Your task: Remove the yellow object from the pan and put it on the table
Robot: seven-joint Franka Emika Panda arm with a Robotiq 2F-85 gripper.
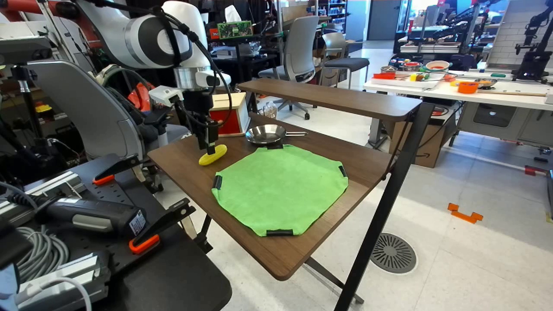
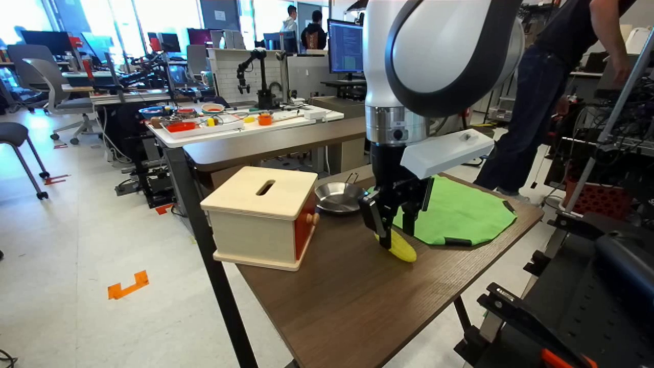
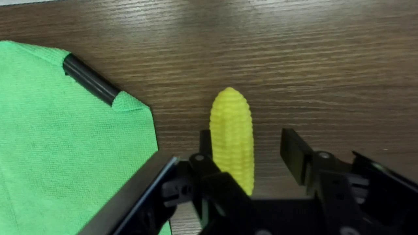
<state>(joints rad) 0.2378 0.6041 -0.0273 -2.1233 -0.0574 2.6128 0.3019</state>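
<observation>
The yellow object is a ribbed corn cob lying on the dark-brown table, outside the pan. It also shows in an exterior view and in the wrist view. My gripper is open, with its fingers low on either side of the cob. The left finger in the wrist view is right against or very close to the cob; the right finger stands apart from it. The gripper hides the cob's near end there. The shallow metal pan stands behind the cob and looks empty in both exterior views.
A green mat lies beside the cob. A wooden box with a red front stands near the pan. A raised brown shelf runs along one table side. A black bench with clamps adjoins another side.
</observation>
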